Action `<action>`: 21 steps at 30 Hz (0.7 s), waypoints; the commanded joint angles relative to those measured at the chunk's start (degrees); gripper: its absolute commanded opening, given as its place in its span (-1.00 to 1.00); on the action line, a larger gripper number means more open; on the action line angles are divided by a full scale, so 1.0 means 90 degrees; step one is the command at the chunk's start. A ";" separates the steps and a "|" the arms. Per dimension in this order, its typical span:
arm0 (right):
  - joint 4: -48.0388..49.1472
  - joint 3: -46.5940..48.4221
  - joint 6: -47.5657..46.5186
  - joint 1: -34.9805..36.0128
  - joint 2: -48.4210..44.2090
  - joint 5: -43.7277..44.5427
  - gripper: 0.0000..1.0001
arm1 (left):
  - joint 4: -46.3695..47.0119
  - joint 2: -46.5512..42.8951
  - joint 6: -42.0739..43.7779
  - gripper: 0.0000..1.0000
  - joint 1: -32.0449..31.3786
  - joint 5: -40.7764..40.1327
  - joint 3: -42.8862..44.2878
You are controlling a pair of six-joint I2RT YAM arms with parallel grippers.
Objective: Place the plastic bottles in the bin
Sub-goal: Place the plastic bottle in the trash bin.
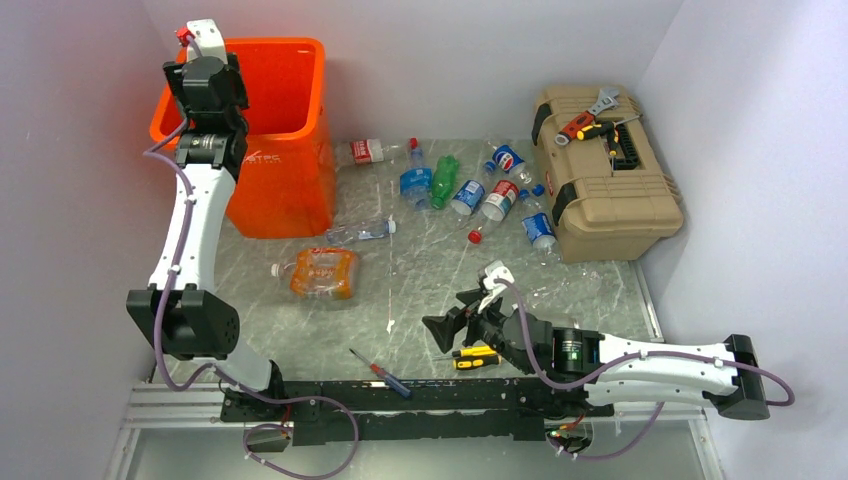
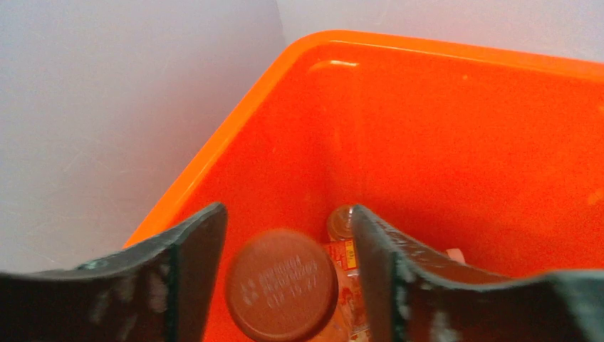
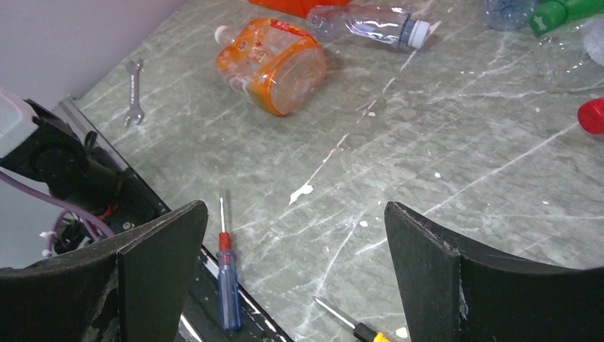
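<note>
1. Spread wide and gripping nothing, the right pincer [image 3: 295,214] is hovering low over the grey marbled tabletop [image 3: 441,164]. It is well apart from the tall bright-orange plastic bin [image 1: 290,190], out in front of it and off to its right in the top view.
2. Just by that pincer, a slim blue-handled screwdriver [image 3: 229,292] is lying at the tabletop's near edge, likewise far in front of the bin.
3. Nearer the bin, in front of its front wall, a squat clear plastic bottle with an orange label [image 1: 323,273] is lying on its side.
4. Just beside the bin's front right corner, a slim clear plastic bottle with a white cap [image 1: 360,229] is lying flat.
5. To the right of the bin more plastic bottles are lying scattered. A red-labelled bottle [image 1: 367,151] is closest to it, then a blue-labelled bottle [image 1: 415,182] and a green bottle [image 1: 445,180] side by side. Others are reaching toward the tan toolbox [image 1: 605,190], which is sitting far to the bin's right.
6. Over the bin's left side, the left pincer [image 2: 286,221] is opening and letting go of a clear plastic bottle with a red cap [image 2: 281,285]. The cap is standing up between the fingers, clear of both.
</note>
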 commanded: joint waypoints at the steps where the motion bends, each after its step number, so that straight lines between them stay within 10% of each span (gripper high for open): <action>1: -0.0427 0.0173 -0.0104 0.0016 -0.0002 0.0211 1.00 | -0.0025 -0.0180 -0.0312 0.69 0.0018 -0.0015 0.0424; 3: -0.0533 0.0215 -0.0162 0.0016 0.0019 0.0219 1.00 | -0.0161 -0.0273 -0.0490 0.97 0.0018 0.0089 0.0595; 9: -0.0563 0.0267 -0.0221 0.0016 -0.0113 0.0324 1.00 | -0.0368 -0.0687 -0.0069 0.99 -0.0620 0.0074 0.1121; 17: -0.0942 0.0944 -0.0392 -0.0049 0.0420 0.1084 0.99 | -0.2202 -0.1352 -0.0048 0.99 -0.3670 0.1486 0.1246; 21: -0.1398 0.1396 -0.0236 -0.0305 0.0929 0.1403 0.99 | -0.2885 -0.1847 -0.0341 0.99 -0.4394 0.2512 -0.0147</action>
